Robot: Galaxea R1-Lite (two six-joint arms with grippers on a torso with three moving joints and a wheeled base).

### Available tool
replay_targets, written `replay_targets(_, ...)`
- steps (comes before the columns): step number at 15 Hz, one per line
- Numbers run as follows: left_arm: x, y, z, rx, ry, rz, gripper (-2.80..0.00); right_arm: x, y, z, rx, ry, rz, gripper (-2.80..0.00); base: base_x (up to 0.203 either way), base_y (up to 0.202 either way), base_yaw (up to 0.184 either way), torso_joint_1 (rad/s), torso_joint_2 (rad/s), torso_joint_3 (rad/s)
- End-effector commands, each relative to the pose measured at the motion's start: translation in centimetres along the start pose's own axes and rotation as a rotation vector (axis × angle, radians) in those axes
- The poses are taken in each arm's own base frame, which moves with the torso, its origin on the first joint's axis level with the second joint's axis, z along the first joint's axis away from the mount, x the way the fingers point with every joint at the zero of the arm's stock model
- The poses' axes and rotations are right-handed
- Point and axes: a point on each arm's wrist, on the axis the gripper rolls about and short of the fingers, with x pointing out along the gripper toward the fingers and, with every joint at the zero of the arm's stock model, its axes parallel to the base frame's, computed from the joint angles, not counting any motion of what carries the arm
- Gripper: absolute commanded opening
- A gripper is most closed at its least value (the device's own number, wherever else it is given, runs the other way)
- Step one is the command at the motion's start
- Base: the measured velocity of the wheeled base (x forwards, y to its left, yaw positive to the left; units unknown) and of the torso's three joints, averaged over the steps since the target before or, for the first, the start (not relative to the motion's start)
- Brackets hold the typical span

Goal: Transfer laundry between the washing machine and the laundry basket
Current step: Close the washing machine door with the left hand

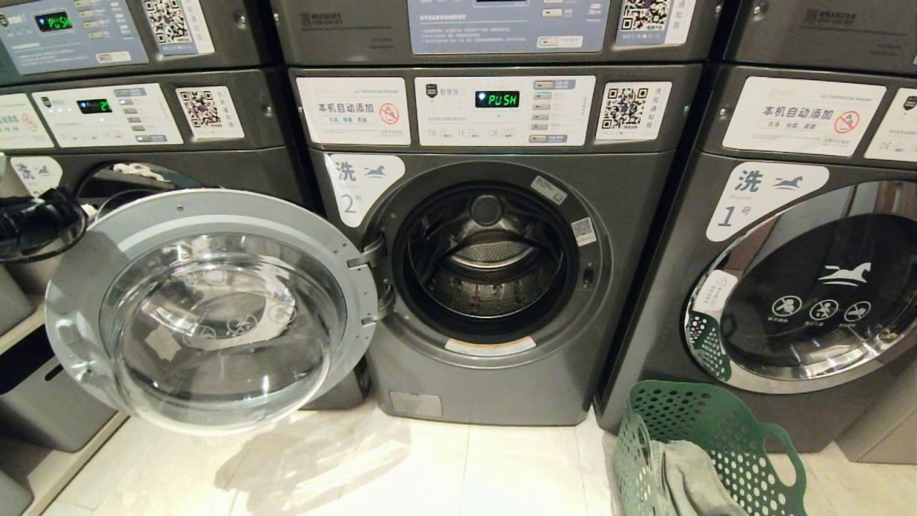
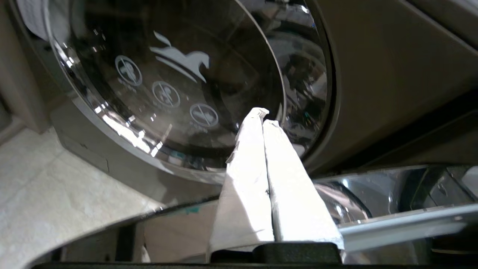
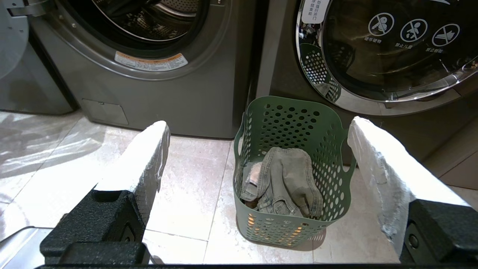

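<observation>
One washing machine (image 1: 494,287), labelled "2", display reading "PUSH", door (image 1: 208,315) swung open, drum bare. One green laundry basket (image 3: 291,123) on the floor to its right, holding one grey-green denim garment (image 3: 285,183). Neighbouring machine labelled "1" (image 1: 774,287). Left tool (image 2: 263,117) pressed together, empty; right tool (image 3: 257,130) spread apart, empty.

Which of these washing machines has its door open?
The middle one, labelled 2: its glass door is swung wide to the left, showing the empty drum. The machine labelled 1 beside it has its door shut.
</observation>
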Motion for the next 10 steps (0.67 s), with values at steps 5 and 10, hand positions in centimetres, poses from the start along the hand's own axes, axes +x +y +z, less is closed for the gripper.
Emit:
replay_targets(5, -1.5, -0.8, -0.3, -0.072, 0.153, -0.038, -2.8, 0.0, 0.0, 0.0, 0.002, 0.001, 0.001, 0.0, 0.0, 0.0, 0.0, 0.0, 0.0, 0.0)
replay_targets(10, -5.3, -3.0, 1.0, -0.144, 0.279, -0.039, -2.8, 0.0, 0.0, 0.0, 0.0, 0.001, 0.001, 0.0, 0.0, 0.0, 0.0, 0.0, 0.0, 0.0)
